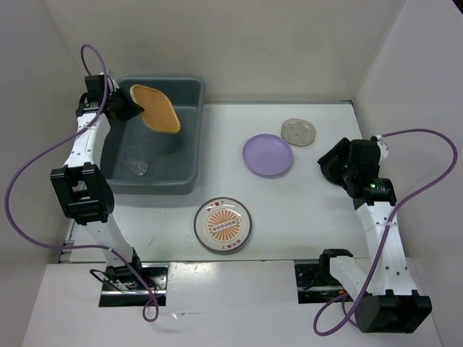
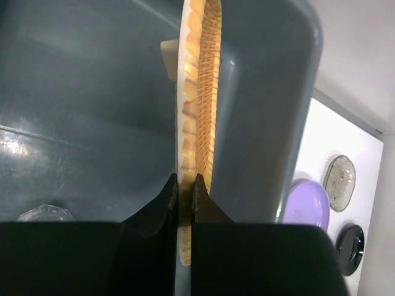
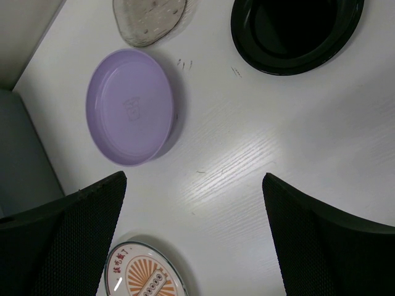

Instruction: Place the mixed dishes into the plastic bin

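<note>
Holds tan woven plate (image 1: 155, 108) tilted over the plastic bin (image 1: 152, 186) at upper left, with left pincer (image 2: 185, 185) clamped on its rim. Shows only glass cup (image 1: 137, 168) inside. Leaves lavender plate (image 1: 268, 155), translucent dish (image 1: 298, 132), patterned plate (image 1: 223, 225) and black dish (image 3: 296, 28) on tabletop (image 1: 304, 217), with right pincer (image 3: 192, 182) apart.

My left arm (image 1: 88, 189) and right arm (image 1: 382, 235) are white links with black joint housings, each trailing a purple cable (image 1: 418, 131). A green light (image 1: 373, 186) glows on the right one, near three o'clock overhead. My right gripper (image 3: 194, 177) has black, mesh-textured fingers (image 3: 74, 228).

tan woven plate (image 1: 155, 108), tilted (gripped), above bin (image 1: 155, 186)
</note>
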### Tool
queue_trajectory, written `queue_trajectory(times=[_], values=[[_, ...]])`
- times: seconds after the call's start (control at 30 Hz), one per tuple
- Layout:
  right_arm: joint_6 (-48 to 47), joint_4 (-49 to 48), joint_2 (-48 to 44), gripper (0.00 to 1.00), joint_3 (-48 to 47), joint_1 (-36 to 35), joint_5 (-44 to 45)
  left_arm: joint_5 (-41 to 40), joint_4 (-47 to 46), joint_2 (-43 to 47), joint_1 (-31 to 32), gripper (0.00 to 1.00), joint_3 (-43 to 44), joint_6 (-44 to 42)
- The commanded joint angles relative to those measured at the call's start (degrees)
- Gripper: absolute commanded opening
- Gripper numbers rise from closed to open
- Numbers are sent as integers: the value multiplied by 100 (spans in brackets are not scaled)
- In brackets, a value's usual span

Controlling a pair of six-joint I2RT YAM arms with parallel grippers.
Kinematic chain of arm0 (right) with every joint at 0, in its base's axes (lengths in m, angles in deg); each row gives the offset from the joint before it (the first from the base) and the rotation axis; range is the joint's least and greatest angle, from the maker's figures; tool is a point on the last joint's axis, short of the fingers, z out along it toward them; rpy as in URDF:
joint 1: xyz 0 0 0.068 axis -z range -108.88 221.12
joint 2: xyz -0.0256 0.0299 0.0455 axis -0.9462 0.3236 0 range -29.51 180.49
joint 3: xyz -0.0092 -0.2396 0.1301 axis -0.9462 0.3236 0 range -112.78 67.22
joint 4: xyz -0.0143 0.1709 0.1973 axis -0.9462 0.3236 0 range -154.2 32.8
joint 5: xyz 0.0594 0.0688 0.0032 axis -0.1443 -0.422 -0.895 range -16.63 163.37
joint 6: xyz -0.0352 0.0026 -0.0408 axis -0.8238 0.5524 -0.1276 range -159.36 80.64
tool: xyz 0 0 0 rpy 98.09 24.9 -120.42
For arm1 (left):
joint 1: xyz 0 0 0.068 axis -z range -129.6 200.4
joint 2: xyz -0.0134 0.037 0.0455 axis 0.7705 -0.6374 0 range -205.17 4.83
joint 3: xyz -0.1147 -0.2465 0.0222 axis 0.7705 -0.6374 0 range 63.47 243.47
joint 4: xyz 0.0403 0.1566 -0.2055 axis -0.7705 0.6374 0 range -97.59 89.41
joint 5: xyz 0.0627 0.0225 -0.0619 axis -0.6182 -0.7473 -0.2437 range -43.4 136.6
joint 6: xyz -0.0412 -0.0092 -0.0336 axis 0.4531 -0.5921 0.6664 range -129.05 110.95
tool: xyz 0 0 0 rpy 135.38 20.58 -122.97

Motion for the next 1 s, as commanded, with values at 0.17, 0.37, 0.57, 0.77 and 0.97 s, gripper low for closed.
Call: queue_trajectory(times=[0.17,0.37,0.57,0.77,0.97], values=[[-72,-189,-4,95,74,18,29,163,-565,-565,-24,0,-131,44],[-72,-189,-4,95,74,71,29,58,-452,-1172,-77,0,-61,44],[-125,-189,-4,95,74,71,29,-618,-110,-1533,-138,8,-8,-71],[-125,-189,-4,95,74,71,29,-1164,-56,-1701,-138,34,-139,-123],[-125,-242,48,95,127,71,29,-1383,-108,-1815,-138,45,-192,-123]])
